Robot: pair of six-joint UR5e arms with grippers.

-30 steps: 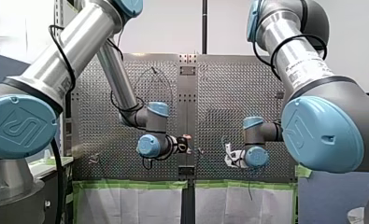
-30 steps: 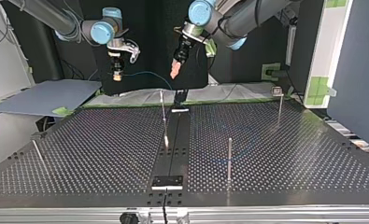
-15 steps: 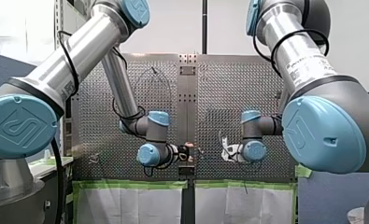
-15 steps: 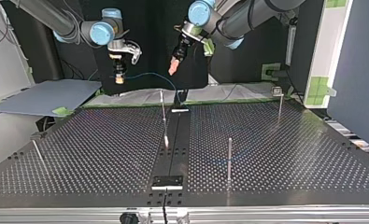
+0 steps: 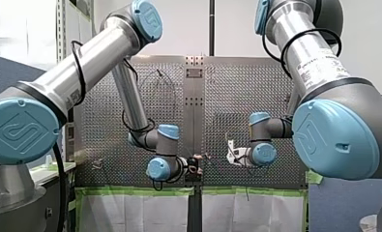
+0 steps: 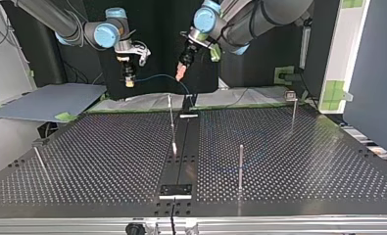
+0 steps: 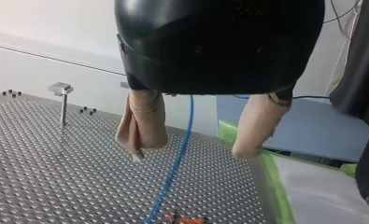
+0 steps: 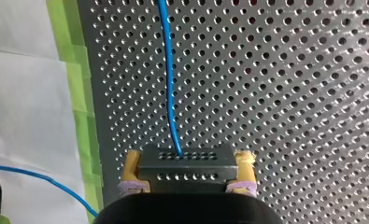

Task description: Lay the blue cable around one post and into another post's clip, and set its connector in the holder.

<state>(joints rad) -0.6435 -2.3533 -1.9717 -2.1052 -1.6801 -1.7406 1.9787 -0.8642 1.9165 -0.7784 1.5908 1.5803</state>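
Two beige pads [image 7: 142,123] of the left gripper [image 7: 190,151] are standing spread astride the blue cable [image 7: 175,168], which is running straight ahead from the connector [image 8: 187,169] that the right gripper [image 8: 189,157] is pinching above the perforated table [image 8: 289,93].

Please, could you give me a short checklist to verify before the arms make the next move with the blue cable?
1. Grip on the connector: ok, the right pincer is shut on it.
2. The blue cable inside the left pincer: ok, it runs between the open pads, unclamped.
3. Cable around a post: not ok, it hangs in the air between the pincers.
4. Cable in the clip: not ok, the cable does not reach it.
5. Pincers clear of the table: ok, both hang in the air.
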